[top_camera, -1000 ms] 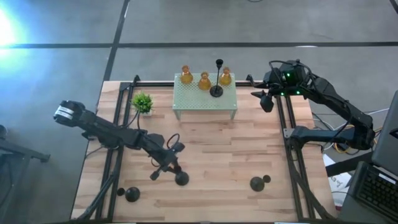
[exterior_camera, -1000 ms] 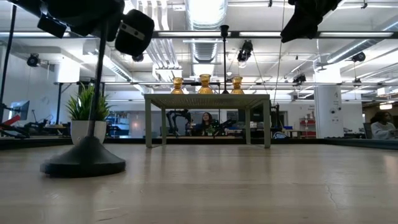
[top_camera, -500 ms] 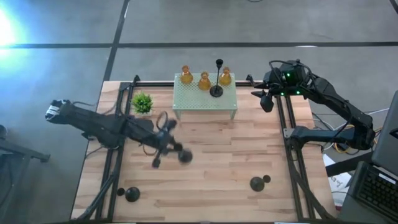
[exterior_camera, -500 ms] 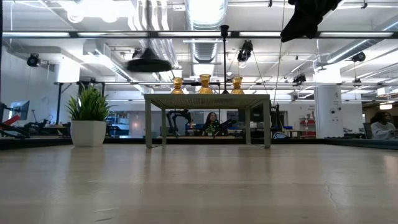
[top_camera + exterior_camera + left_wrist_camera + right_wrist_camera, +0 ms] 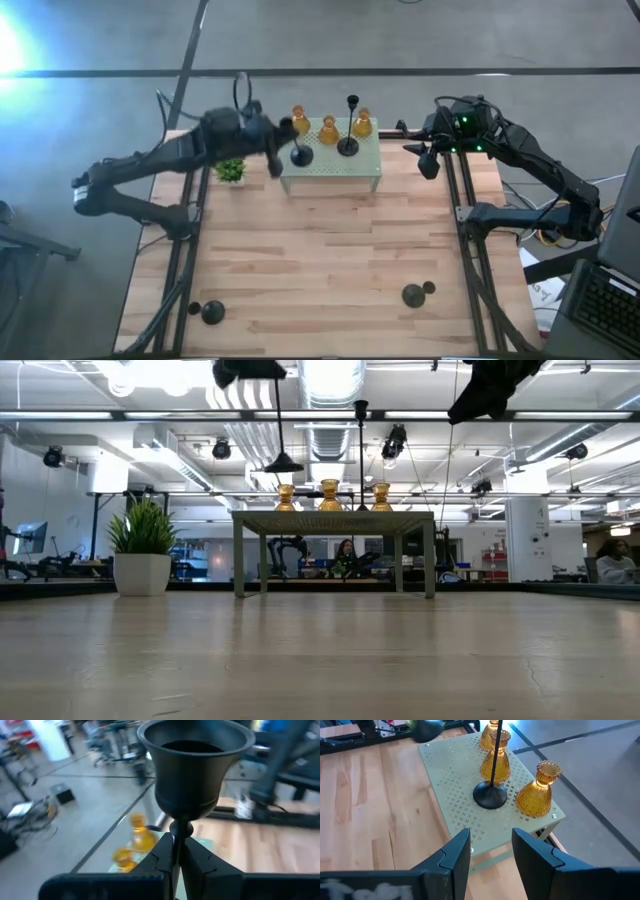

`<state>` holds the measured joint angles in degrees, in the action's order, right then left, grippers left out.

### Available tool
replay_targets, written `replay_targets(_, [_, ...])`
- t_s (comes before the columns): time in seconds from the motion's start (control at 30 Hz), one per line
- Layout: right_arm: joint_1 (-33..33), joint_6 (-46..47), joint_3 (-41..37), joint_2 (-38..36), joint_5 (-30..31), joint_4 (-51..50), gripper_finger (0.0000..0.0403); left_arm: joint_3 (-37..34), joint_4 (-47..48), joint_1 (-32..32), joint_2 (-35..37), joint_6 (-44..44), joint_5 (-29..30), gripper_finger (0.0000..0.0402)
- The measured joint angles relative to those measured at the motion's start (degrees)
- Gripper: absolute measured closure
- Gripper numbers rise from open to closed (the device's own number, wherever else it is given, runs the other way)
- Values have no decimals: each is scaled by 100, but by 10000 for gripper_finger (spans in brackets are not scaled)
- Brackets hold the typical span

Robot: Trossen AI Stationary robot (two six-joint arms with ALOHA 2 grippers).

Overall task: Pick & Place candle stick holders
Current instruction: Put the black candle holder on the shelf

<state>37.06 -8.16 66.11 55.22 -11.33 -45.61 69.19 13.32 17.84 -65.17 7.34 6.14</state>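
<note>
My left gripper (image 5: 280, 140) is shut on a slim black candle stick holder (image 5: 301, 155), high over the left end of the mint-green stand (image 5: 330, 170); its cup (image 5: 195, 760) fills the left wrist view. On the stand are three amber holders (image 5: 328, 130) and one upright black holder (image 5: 348, 145), resting on their bases. Two more black holders sit on the table, near left (image 5: 212, 312) and near right (image 5: 412, 294). My right gripper (image 5: 491, 852) is open and empty at the table's far right edge (image 5: 428, 160). My left gripper pinches the holder's thin stem (image 5: 176, 851) between its two fingers, just below the cup. The holder hangs nearly upright below the gripper (image 5: 262, 372). Its round base (image 5: 284, 464) is lowest and clear above the stand's top.
A small green potted plant (image 5: 230, 167) stands on the table just left of the stand. Dark frame rails run along the table's left (image 5: 185, 260) and right (image 5: 470, 260) sides. A person (image 5: 345, 555) sits in the room beyond the table.
My left gripper has risen and gone toward the table's far edge, carrying the black holder. The holder's base stood on the table's near middle a second ago. It now hangs lifted clear, above the stand's left end.
</note>
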Motion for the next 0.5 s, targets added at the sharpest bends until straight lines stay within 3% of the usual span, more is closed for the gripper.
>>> replay_targets(0.2, [-1,-39,-2,0,0,3,257,-1,-42,908,-369,-269,-599,384])
replay_targets(0.5, [-1,-108,-7,0,0,8,269,-10,-479,996,-953,-98,-711,384])
